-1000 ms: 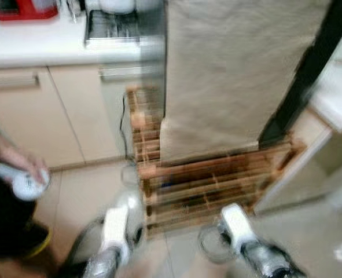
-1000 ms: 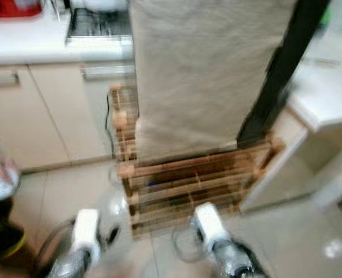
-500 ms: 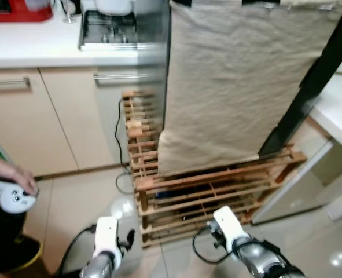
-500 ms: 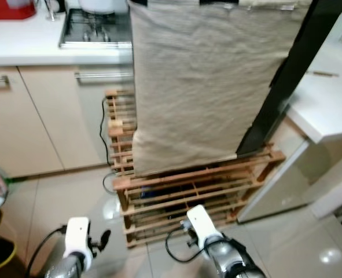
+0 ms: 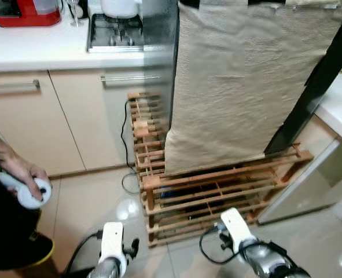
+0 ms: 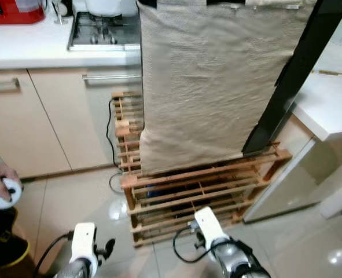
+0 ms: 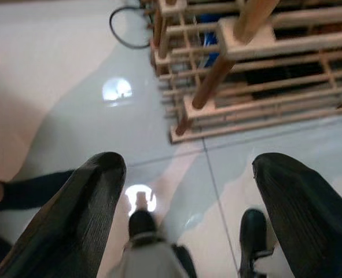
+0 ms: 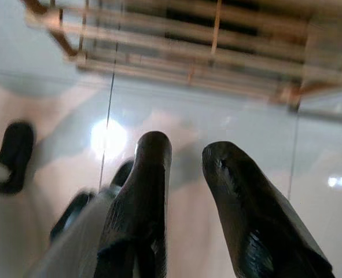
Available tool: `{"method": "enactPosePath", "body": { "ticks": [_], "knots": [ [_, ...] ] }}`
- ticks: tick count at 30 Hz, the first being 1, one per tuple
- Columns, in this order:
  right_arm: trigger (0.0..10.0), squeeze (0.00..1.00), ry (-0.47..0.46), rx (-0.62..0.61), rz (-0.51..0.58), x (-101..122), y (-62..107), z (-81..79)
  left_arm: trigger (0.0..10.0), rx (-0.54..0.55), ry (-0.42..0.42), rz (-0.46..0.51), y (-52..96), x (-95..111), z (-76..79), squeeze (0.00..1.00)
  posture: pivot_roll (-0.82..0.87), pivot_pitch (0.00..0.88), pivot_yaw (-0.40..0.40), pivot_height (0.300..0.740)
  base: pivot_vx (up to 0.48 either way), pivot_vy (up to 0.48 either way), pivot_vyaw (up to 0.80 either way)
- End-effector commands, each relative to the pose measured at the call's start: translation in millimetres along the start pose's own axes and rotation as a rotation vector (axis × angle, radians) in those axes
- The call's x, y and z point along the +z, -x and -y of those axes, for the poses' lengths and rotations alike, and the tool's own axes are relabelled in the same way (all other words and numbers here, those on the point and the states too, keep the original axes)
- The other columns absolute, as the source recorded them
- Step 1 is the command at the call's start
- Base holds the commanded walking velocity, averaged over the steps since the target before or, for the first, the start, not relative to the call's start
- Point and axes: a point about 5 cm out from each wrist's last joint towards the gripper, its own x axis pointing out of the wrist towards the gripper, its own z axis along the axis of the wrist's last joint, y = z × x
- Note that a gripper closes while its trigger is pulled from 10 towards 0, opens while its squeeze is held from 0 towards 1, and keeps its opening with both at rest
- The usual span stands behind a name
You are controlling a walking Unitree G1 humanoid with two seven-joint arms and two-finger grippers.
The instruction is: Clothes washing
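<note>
Since the previous frames the head view has sharpened from walking blur and slid a little, so the wooden rack [image 5: 217, 185] and counter sit slightly right and lower in frame — camera movement, not the objects; the person's hand with the white controller [image 5: 27, 191] is still at lower left of the frame. Robot appears to have settled facing the rack. Beige cloth [image 5: 240, 87] hangs down the upper centre-right of the frame, its lower edge draped onto the top of the slatted rack, with a dark post [image 5: 309, 95] running diagonally along its right side. White counter with cabinets [image 5: 66, 116] at upper left; hob [image 5: 116, 32] and red appliance [image 5: 26, 10] on it; a black cable [image 5: 124, 139] trails down beside the rack. Both arms hang low over the tiled floor [image 5: 84, 202] at bottom of frame. Left gripper [image 7: 185, 191]: fingers spread wide, nothing between them, pointing at floor just short of the rack's foot. Right gripper [image 8: 185, 168]: fingers near each other with a narrow gap, nothing held. Judgement: approach stage only; the cloth is likely the laundry item, well above and apart from both grippers. No washing machine identifiable. Next move would call for raising an arm to the cloth's hem.
</note>
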Motion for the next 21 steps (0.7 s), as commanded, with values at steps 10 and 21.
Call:
{"method": "enactPosePath", "body": {
  "ticks": [10, 21],
  "knots": [
    [10.0, 0.0, -0.064, -0.03, -0.086, -18.9, 3.1, 8.4, 10.0, 0.007, 0.004, -0.026, 1.2, -4.7, -2.7, 0.0, -0.01, 0.003, -0.022, 0.74, 0.0, 0.0, 0.0],
    [10.0, 0.0, -0.064, -0.03, -0.086, -18.9, 3.1, 8.4, 10.0, 0.007, 0.004, -0.026, 1.2, -4.7, -2.7, 0.0, -0.01, 0.003, -0.022, 0.74, 0.0, 0.0, 0.0]
  ]
}}
